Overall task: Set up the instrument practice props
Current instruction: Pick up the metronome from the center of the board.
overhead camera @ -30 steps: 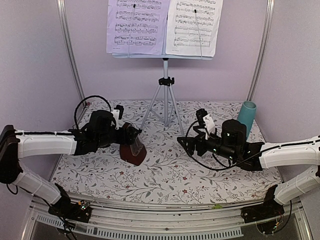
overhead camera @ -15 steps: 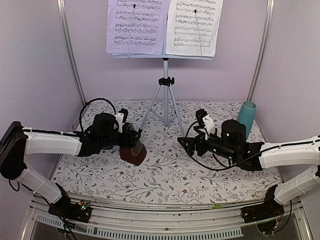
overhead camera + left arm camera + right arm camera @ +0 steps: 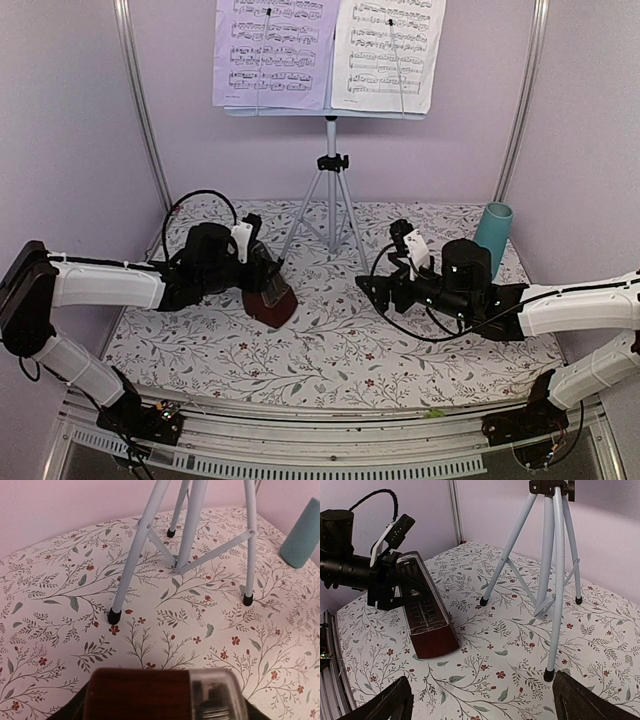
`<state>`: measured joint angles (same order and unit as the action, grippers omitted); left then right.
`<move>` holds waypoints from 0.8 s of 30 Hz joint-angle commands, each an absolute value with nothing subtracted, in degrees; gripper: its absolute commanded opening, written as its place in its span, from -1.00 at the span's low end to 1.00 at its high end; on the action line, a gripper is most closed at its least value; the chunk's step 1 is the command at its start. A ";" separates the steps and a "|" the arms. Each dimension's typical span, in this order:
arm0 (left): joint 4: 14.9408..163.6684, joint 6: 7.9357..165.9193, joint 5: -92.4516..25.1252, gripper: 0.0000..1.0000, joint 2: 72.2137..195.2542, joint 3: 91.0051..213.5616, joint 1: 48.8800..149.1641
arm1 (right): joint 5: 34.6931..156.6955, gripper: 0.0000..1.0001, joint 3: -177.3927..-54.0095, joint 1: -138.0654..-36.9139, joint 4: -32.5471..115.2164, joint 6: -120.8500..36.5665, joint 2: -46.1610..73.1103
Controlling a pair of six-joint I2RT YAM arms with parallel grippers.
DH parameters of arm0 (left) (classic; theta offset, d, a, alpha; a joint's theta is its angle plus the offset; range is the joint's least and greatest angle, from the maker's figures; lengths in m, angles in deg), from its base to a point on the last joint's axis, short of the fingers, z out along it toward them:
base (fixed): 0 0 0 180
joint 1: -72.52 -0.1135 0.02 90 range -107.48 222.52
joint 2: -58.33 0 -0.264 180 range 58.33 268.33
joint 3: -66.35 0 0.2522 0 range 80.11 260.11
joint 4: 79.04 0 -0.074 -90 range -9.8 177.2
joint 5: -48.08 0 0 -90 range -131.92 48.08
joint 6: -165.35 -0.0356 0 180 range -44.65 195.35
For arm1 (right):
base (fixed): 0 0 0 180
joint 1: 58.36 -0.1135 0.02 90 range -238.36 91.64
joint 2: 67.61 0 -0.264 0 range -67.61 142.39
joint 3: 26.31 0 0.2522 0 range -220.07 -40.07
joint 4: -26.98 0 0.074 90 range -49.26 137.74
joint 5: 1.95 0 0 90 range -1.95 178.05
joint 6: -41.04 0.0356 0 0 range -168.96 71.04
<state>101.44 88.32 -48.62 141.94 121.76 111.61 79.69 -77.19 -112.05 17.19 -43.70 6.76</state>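
From above, my left pincer (image 3: 258,275) is clamped on the tilted dark-red-brown pyramid metronome (image 3: 272,302), left of the pale-blue music stand (image 3: 330,160). Left wrist view: silver tripod legs (image 3: 192,525) stand behind the metronome. Right wrist view: my right pincer (image 3: 487,705) is wide apart.

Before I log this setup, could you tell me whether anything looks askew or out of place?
The metronome is tilted rather than flat on the table, its top between the fingers of the left gripper. The music stand and sheet music look fine.
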 commanded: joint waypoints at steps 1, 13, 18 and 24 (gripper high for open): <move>102.26 84.51 -41.15 -0.35 141.36 123.67 111.33 | 79.07 0.98 -78.78 -112.36 18.02 -44.89 6.42; 98.12 68.19 -4.19 -0.41 143.06 129.67 109.86 | 89.33 0.98 -75.43 -112.39 16.00 -48.17 5.13; 97.99 64.60 6.05 -0.38 145.52 131.88 110.42 | 96.95 0.98 -73.00 -112.38 13.43 -48.17 4.99; 99.29 60.87 6.73 -0.49 145.32 133.35 114.37 | 104.25 0.98 -72.88 -112.36 13.82 -47.55 6.29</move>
